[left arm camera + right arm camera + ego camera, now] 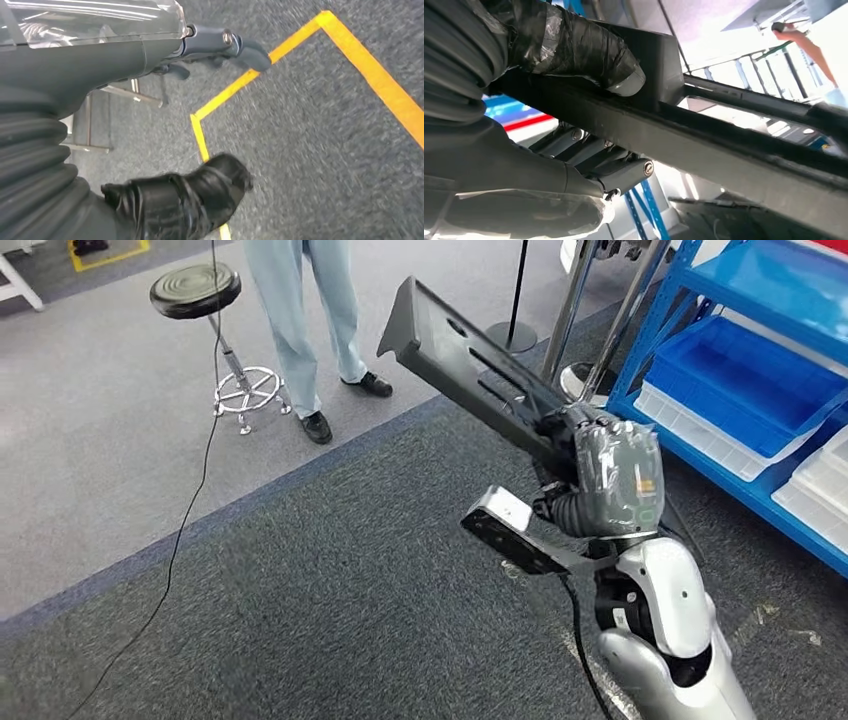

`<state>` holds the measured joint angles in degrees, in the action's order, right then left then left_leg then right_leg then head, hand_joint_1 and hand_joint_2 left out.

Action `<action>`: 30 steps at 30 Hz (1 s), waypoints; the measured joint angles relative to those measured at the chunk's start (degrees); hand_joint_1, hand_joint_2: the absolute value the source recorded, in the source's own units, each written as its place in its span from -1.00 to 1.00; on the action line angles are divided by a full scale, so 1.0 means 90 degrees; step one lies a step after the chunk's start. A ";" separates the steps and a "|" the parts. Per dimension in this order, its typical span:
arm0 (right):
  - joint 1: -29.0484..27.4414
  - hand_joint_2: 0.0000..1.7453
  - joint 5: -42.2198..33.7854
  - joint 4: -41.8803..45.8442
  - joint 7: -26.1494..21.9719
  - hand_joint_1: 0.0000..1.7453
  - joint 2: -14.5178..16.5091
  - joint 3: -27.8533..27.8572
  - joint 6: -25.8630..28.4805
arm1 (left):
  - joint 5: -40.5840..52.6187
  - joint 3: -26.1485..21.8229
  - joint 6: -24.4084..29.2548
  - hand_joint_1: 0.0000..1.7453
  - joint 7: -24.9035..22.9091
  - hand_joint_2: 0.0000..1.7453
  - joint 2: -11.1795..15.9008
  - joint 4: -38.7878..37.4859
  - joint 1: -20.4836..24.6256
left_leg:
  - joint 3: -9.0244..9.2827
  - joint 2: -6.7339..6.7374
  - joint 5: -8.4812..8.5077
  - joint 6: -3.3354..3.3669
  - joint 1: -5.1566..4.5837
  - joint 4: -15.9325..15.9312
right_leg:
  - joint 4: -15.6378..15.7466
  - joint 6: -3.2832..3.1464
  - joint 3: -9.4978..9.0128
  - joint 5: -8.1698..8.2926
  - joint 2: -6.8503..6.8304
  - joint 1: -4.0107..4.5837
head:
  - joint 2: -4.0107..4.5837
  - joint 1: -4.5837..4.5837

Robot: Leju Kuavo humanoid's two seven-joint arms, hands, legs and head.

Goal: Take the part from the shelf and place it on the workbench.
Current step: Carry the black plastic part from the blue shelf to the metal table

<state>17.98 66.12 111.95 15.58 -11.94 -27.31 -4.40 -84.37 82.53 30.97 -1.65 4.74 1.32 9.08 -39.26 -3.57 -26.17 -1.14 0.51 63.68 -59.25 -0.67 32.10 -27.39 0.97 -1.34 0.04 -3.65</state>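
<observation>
Right hand (pixel 600 475) grips the long dark slotted part (pixel 465 360) at one end, thumb (pixel 589 52) pressed on one face and fingers (pixel 619 170) curled under the other, holding it up over the grey carpet (pixel 300 600) beside the blue shelf (pixel 760 275). Left hand (pixel 150 55) hangs over the carpet with its fingers apart, holding nothing. On the shelf sit a blue bin (pixel 750 380) and clear trays (pixel 820 485); I cannot tell their contents.

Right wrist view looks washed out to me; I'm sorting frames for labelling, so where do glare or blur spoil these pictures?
Right wrist view: the bright background is blown out behind the dark part held by the right robot hand. Left wrist view: carpet and yellow floor tape slightly smeared. Head view: sharp, evenly lit.
</observation>
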 joint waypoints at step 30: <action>-0.0166 1.00 -0.0561 0.0604 -0.0452 1.00 -0.0522 0.0442 -0.0048 | 0.0000 -0.0044 -0.1374 -1.00 -0.1257 1.00 0.0009 0.0254 -0.0096 | 0.0010 -0.0260 0.0155 0.0096 -0.0058 -0.0177 | -0.0079 0.0104 0.0087 0.0009 0.0054 -0.0048 | 0.0000 -0.0020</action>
<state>16.49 61.07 117.38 11.51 -16.64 -23.33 -4.84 -84.37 82.13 18.60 -12.96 4.82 3.61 8.22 -39.17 -5.91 -24.78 -0.28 -0.02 62.08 -59.97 0.27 32.88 -27.31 1.45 -1.77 0.04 -3.83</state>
